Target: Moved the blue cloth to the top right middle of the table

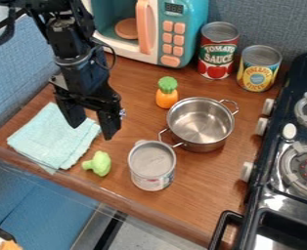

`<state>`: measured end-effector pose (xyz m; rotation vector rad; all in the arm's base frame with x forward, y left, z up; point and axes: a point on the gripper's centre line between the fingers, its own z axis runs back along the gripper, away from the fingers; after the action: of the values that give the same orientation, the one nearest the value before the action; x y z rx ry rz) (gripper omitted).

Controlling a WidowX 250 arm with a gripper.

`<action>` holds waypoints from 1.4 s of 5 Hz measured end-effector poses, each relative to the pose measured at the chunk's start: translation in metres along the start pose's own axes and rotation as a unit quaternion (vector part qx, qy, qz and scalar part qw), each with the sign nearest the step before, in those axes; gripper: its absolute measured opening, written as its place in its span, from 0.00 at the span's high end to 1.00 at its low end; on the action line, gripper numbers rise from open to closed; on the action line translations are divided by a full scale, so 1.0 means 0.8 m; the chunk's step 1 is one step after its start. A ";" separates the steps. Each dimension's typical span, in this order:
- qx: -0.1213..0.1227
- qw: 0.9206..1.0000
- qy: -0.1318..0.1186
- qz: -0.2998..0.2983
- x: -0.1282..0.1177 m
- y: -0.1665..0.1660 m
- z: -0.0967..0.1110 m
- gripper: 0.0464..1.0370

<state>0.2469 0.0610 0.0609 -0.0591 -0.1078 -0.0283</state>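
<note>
Looks like pre-grasp: your gripper (91, 132) is open and empty, by the right edge of the cloth (46, 138), which lies folded at the table's (198, 202) left. Next, centre over the cloth, lower, pinch, lift clear of the broccoli (101, 164).

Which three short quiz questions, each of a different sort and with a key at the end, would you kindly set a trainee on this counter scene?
1. Multiple choice: where does the folded light blue cloth lie?
A) inside the teal and white toy microwave
B) on the brown wooden counter
C) on the black stove with round metal burners

2. True or false: the two fingers of the black robot gripper stand apart.

3. Fill in the number: the shiny silver metal pot has ____ loop handles.

Key: 1. B; 2. true; 3. two
</note>
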 end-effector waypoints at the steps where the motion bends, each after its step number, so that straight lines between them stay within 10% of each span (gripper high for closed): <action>1: -0.005 1.000 0.015 0.000 -0.004 0.000 -0.009 0.04; 3: 0.005 0.999 0.036 0.037 -0.008 0.082 -0.047 0.04; 5: 0.085 0.995 0.040 0.037 -0.012 0.126 -0.071 0.04; 7: 0.076 0.994 0.067 0.047 0.002 0.133 -0.089 0.04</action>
<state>0.2598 0.1628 -0.0158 0.0892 0.0270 0.0706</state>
